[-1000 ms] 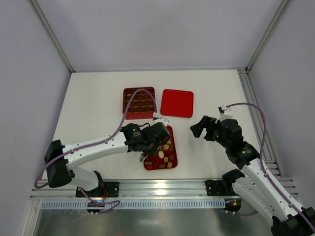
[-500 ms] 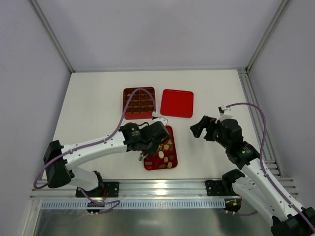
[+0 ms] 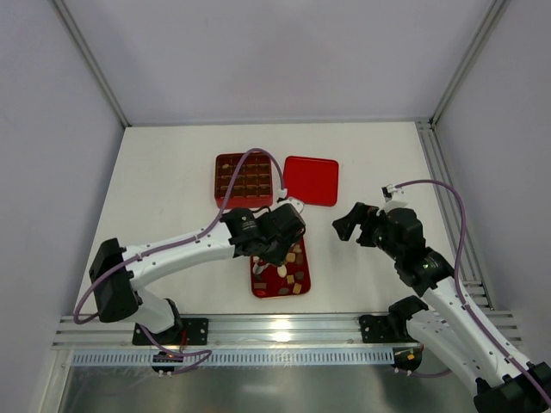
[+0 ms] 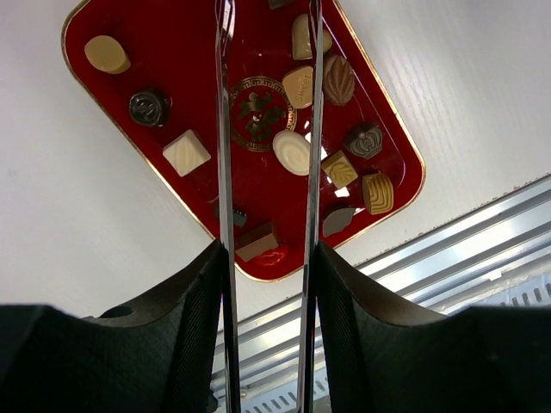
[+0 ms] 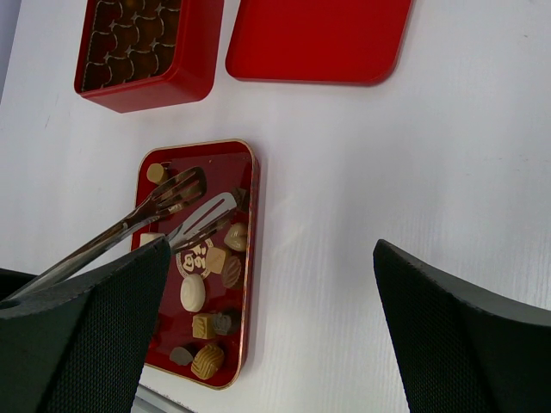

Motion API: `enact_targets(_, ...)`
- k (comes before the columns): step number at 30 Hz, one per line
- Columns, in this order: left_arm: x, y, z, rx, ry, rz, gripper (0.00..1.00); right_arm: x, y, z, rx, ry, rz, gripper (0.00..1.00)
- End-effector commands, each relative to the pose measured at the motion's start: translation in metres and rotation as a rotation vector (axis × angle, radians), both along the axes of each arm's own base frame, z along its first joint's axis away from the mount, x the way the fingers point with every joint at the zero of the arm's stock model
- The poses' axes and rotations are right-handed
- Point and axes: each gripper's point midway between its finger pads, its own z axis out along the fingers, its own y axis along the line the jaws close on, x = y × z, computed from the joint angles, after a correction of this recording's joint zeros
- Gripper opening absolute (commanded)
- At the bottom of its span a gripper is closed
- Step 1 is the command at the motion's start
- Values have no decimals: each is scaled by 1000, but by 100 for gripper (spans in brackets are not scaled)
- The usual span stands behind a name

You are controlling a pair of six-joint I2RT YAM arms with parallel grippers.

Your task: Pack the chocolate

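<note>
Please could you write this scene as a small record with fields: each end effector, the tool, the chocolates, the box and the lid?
left end effector: closed on the tongs, over the tray
tongs: tips apart, seemingly nothing between them
right end effector: open, empty, above the table, right of the tray
chocolates: loose on the red tray
grid box: behind the tray; contents hard to tell
lid: flat, right of the grid box

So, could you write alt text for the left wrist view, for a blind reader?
Metal tongs, gripped in the left hand, stretch over a red tray with a gold rim that holds loose chocolates in dark, tan and cream colours. The tray lies on a white table.
</note>
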Motion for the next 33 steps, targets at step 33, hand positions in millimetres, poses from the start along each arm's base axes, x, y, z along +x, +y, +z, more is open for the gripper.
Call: enact_targets(33,21,-27,-11,-42,12,-1,36,3,1,6,17,-30,-8,100)
